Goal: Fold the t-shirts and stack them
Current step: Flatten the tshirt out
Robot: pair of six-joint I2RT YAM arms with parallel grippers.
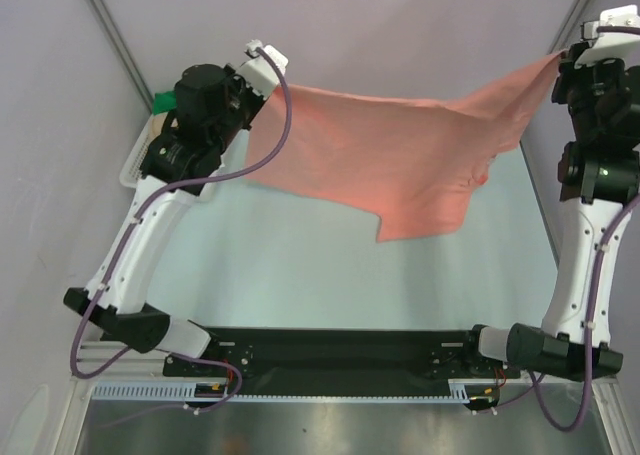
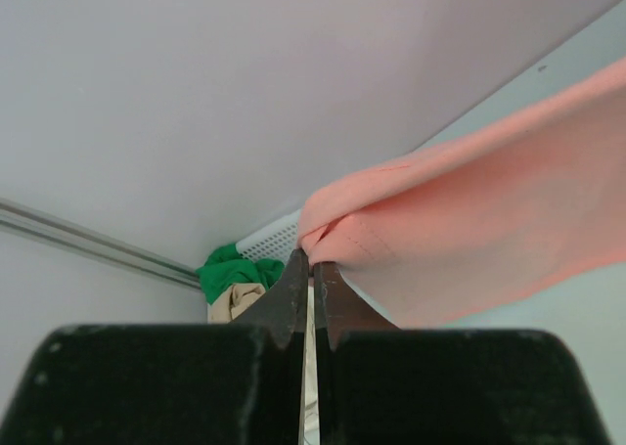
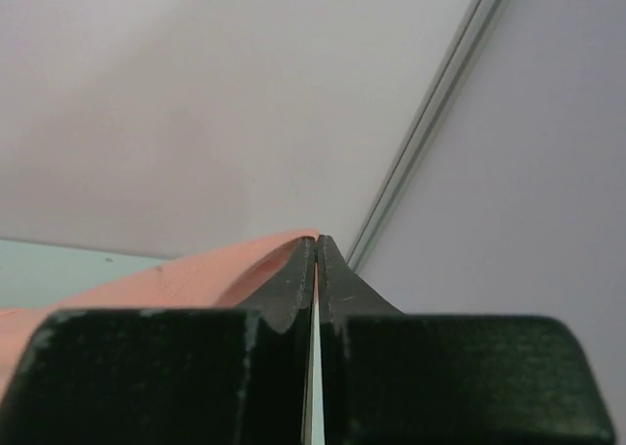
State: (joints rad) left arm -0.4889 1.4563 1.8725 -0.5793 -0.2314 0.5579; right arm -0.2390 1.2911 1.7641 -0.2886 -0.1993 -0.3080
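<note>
Salmon-pink t-shirt (image 1: 400,165) hangs between your left tool (image 2: 309,265) and right tool (image 3: 316,245), each clenched on an edge; pull wider and it may slip.

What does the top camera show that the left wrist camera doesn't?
Only the top view shows the salmon-pink t-shirt spread out between both arms, with the right gripper pinching one corner. Only the left wrist view shows the left gripper shut on a stitched hem. Both show that shirt and the green t-shirt in the white basket.
</note>
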